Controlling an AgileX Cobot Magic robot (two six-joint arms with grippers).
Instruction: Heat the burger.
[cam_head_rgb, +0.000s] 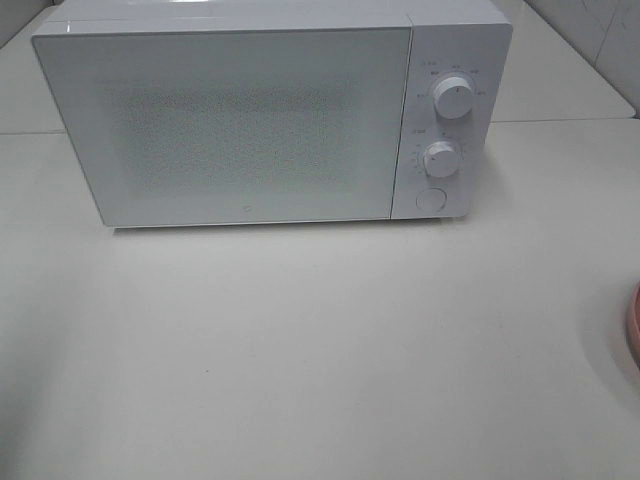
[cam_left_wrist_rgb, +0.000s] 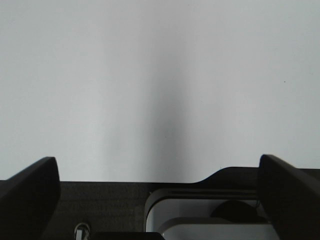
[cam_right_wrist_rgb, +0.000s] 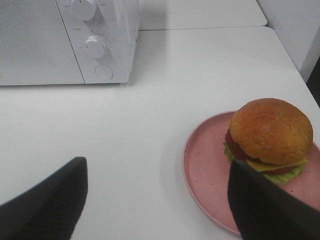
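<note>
Starting this job well means dealing with the microwave first, because its door is shut and the burger cannot go in until it swings clear. You find the burger sitting on the pink plate, off to the right side of the table, well apart from the microwave; only a sliver of the plate's rim shows in the high view. Your right gripper hangs above the table just beside the plate, fingers spread wide and holding nothing. Your left gripper is spread wide too, empty, looking down on bare tabletop. Neither arm shows in the high view. The round button under the two knobs probably releases the door, so press it squarely, then let the door open fully before you reach for the food. When you do, lifting the plate by its rim looks safer than squeezing the tall, soft stack.
</note>
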